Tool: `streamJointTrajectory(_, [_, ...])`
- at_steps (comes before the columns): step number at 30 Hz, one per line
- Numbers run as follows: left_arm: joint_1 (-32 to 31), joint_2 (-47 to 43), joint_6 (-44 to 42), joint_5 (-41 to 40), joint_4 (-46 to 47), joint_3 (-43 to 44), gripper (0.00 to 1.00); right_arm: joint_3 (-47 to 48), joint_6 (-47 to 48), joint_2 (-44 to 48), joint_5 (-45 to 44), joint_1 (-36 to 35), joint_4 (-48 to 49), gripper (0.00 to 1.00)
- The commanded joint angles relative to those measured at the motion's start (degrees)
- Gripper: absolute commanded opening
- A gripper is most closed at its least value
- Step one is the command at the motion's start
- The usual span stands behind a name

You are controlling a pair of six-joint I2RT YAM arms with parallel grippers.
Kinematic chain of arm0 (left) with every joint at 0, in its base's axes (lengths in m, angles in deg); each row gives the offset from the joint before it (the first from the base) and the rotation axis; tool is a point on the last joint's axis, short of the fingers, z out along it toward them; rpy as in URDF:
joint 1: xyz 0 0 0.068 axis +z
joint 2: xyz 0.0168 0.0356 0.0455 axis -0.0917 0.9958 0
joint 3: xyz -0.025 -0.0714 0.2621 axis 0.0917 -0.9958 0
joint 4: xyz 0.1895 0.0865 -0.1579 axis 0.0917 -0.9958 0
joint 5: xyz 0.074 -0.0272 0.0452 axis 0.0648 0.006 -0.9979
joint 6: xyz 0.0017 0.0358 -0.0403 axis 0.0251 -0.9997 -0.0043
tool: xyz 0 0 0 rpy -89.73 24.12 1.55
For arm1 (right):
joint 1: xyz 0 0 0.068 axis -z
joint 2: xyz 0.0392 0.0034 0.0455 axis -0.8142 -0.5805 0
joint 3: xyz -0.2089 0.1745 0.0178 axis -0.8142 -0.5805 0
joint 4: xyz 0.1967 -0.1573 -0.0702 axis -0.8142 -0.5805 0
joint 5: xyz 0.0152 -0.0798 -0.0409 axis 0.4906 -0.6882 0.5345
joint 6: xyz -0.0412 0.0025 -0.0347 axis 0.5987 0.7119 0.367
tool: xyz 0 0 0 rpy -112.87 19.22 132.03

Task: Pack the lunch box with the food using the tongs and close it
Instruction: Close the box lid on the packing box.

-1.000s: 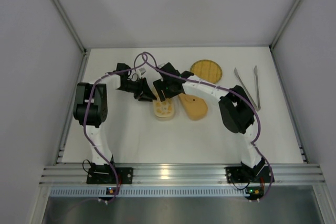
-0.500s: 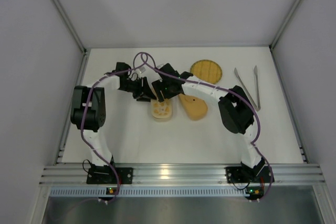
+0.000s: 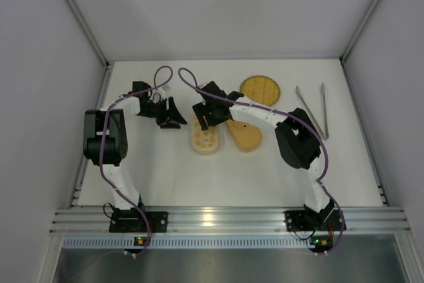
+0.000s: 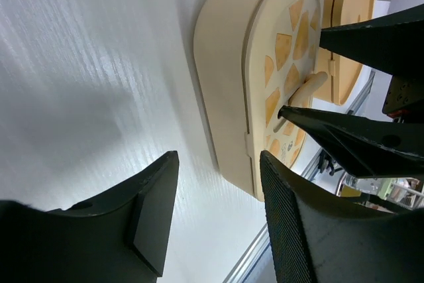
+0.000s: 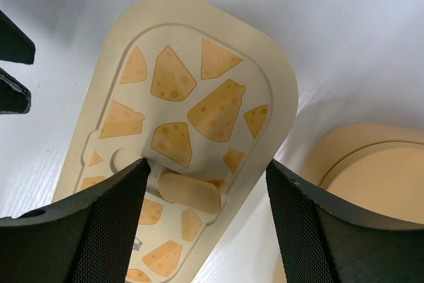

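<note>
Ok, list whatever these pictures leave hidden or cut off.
- Inside of the cream oval lunch box with cheese-print lid: every view, the lid covers it.
- Box's far end: top view, under the right gripper.
- Plain tan oval tray: right wrist view, cut by the edge.

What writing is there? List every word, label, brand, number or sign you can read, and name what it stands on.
None: no view holds any readable text.
The lunch box lid bears only printed cheese wedges, no letters.
The tan oval tray, the woven plate and the tongs show no markings.
</note>
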Motion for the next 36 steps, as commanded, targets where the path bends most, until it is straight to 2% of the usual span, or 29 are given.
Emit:
streamJointTrajectory(1, [-0.1, -1.3, -2.5, 0.7, 1.0, -0.4, 0.57, -1.1, 0.7, -2.1, -1.6, -0.4, -3.0, 0.7])
streamJointTrajectory(5, [-0.1, -2.0, -3.2, -0.1, 0.7, -0.5, 0.58, -1.0, 0.6, -2.3, -1.4, -0.4, -3.1, 0.71])
streamJointTrajectory(10, [-0.1, -4.2, -6.3, -1.0, 0.3, -1.3, 0.57, -0.9, 0.3, -1.6, 0.4, -0.3, -2.8, 0.8])
streamJointTrajectory(24, [0.0, -8.8, -8.9, -1.3, 0.2, -4.7, 0.57, 2.5, 0.8, 2.6, 2.0, 1.1, -3.0, 0.81])
streamJointTrajectory(25, [1.6, -9.3, -9.9, -0.3, 0.1, -4.8, 0.57, 2.7, 1.1, 3.1, 1.9, 1.3, -3.0, 0.81])
streamJointTrajectory(32, [2.1, -11.0, -17.0, 3.4, -3.0, -4.5, 0.59, 3.1, 1.3, 6.1, 3.2, 2.7, -2.3, 0.82])
streamJointTrajectory(36, [2.2, -12.4, -23.4, 2.4, -6.6, -2.4, 0.59, 2.1, 1.8, 9.5, 5.3, 3.5, 0.0, 0.88])
